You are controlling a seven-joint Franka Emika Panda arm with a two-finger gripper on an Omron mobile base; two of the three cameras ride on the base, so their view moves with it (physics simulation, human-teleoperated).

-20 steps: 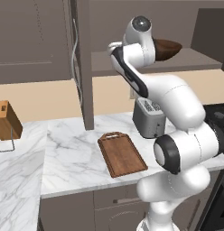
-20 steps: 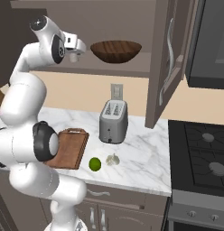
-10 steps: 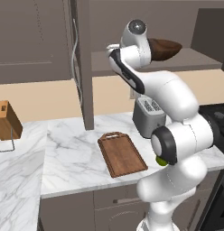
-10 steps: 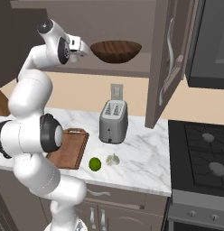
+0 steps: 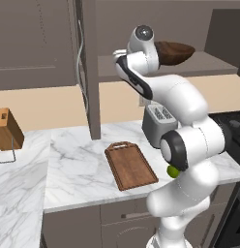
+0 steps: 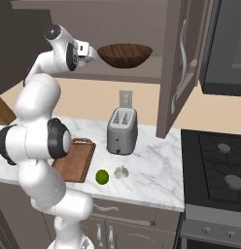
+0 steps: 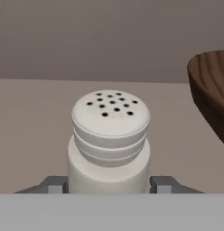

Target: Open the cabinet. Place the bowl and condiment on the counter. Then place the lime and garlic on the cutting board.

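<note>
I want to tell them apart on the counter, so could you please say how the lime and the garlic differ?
The lime is bright green, smooth and round; the garlic is pale whitish and lumpy. The lime lies nearer the cutting board, the garlic nearer the stove. Both are small, similar in size, on the counter.

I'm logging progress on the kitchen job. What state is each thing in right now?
Cabinet: door open.
Bowl: upright on the cabinet shelf.
Shaker: upright on the shelf, between the claw fingers, beside the bowl.
Claw: fingers either side of the shaker; grip cannot be told.
Cutting board: flat on the counter, bare.
Lime: on the counter.
Garlic: on the counter beside the lime.
</note>
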